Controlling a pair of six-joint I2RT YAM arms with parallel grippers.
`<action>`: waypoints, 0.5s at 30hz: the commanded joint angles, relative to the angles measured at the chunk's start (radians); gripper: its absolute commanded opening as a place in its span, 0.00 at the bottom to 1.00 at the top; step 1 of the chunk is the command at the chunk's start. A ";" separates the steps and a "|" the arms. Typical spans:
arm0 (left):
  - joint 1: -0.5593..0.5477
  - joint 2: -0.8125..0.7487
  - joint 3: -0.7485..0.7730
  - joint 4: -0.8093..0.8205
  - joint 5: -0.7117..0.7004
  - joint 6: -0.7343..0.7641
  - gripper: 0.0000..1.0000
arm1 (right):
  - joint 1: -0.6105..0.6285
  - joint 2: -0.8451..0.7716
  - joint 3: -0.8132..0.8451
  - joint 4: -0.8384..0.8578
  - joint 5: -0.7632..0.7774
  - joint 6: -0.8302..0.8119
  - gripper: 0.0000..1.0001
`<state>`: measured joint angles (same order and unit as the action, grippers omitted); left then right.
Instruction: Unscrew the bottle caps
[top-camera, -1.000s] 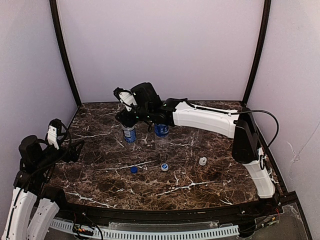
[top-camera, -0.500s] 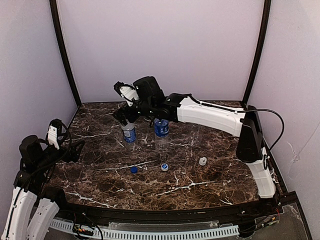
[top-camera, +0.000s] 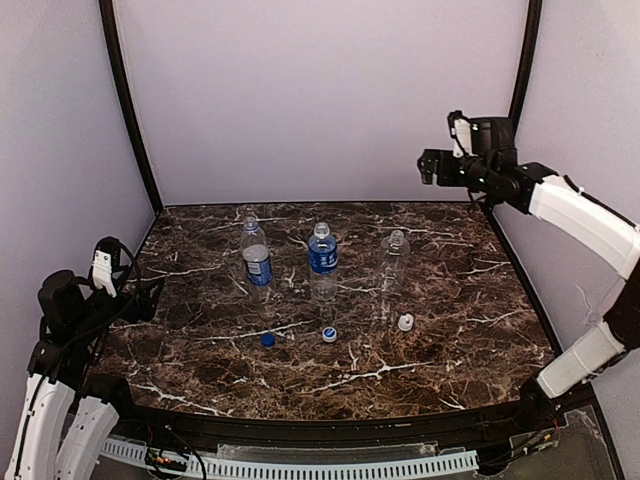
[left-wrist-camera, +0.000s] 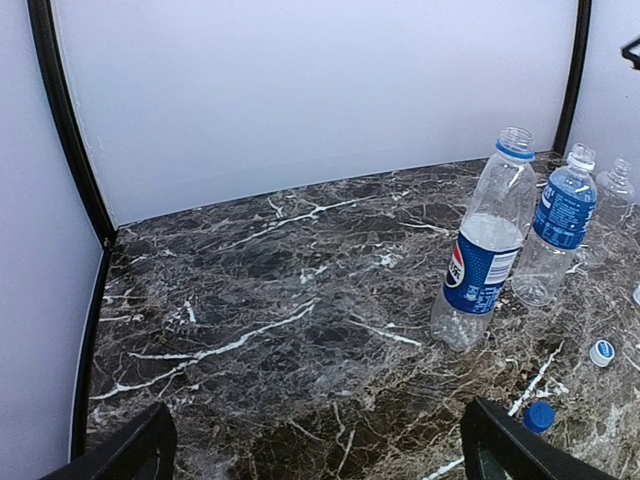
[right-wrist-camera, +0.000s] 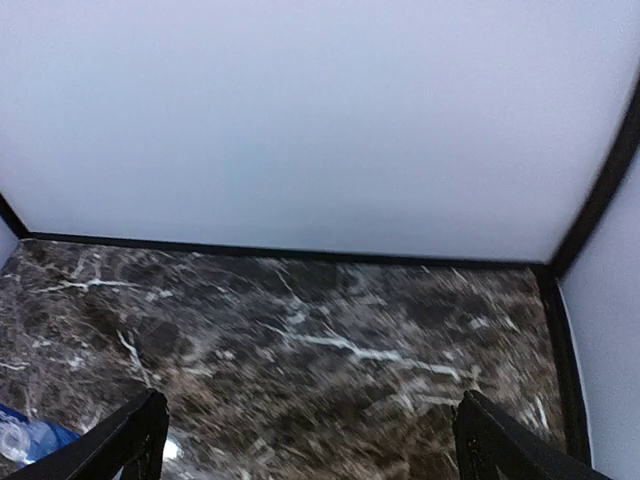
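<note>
Three bottles stand upright at mid-table with open necks: a blue-labelled one (top-camera: 256, 256), a second blue-labelled one (top-camera: 322, 260) and a plain one (top-camera: 393, 262). Three caps lie loose in front of them: dark blue (top-camera: 267, 339), white (top-camera: 329, 334), white (top-camera: 405, 322). My left gripper (top-camera: 147, 296) is open and empty, low at the table's left side. In its wrist view (left-wrist-camera: 320, 462) I see the bottles (left-wrist-camera: 484, 250) (left-wrist-camera: 560, 222) (left-wrist-camera: 611, 205), the blue cap (left-wrist-camera: 539, 416) and a white cap (left-wrist-camera: 601, 352). My right gripper (top-camera: 428, 166) is open, empty and raised high at the back right (right-wrist-camera: 312, 452).
Pale walls with black corner posts (top-camera: 128, 110) enclose the dark marble table (top-camera: 200, 360). The right wrist view is blurred and shows the back wall, the back right corner and a sliver of a blue-labelled bottle (right-wrist-camera: 28, 440) at the bottom left.
My right arm has lifted off the left labelled bottle and swung up to the back right corner. The bottles, caps and left arm have not moved.
</note>
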<state>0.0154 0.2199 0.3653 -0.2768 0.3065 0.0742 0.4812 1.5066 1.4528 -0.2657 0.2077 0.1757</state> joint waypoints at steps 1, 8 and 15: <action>0.013 0.012 -0.021 0.021 -0.050 -0.004 1.00 | -0.153 -0.277 -0.346 -0.022 0.029 0.143 0.99; 0.037 0.045 -0.037 0.031 -0.179 -0.007 1.00 | -0.253 -0.709 -0.895 0.076 0.145 0.104 0.99; 0.075 0.065 -0.050 0.044 -0.209 -0.021 1.00 | -0.254 -1.102 -1.178 0.027 0.291 0.273 0.99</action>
<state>0.0681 0.2752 0.3370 -0.2573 0.1364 0.0700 0.2306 0.5667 0.3462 -0.2462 0.3870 0.3336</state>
